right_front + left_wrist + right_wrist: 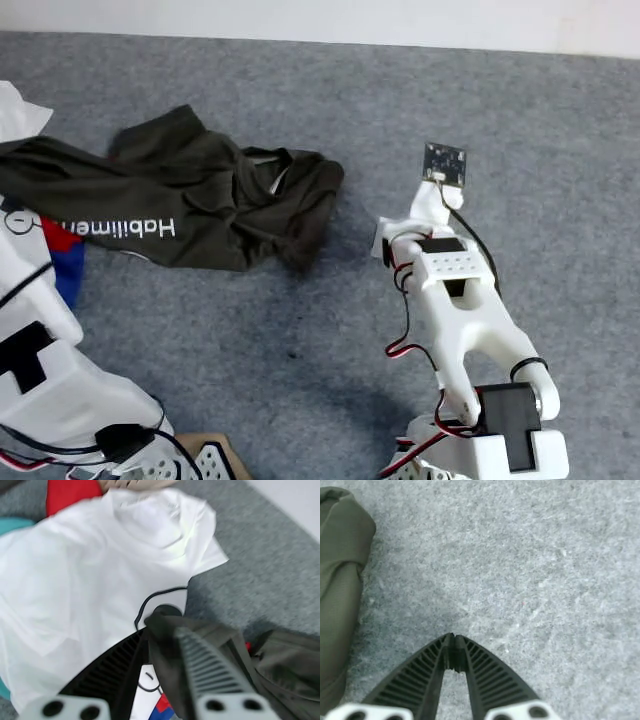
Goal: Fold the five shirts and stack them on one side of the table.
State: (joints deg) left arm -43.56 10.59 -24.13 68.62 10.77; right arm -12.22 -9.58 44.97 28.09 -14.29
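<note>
1. While the dark shirt (200,205) sprawls crumpled across the left half of the table (520,120), open grey surface runs from its right end to the far edge.
2. Left gripper (162,622) pinches a fold of that shirt, over a white shirt (90,570) at the left edge.
3. Right gripper (454,645): tips pressed together over grey surface, dark shirt's end just beside it.

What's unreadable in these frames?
White shirt: high view, left edge cuts it off; shirt count unclear.
Red shirt, teal shirt: left wrist view, cut by edges, the white shirt covers the rest.
Olive shirt: high view, bunched; its own folds hide its shape.
</note>
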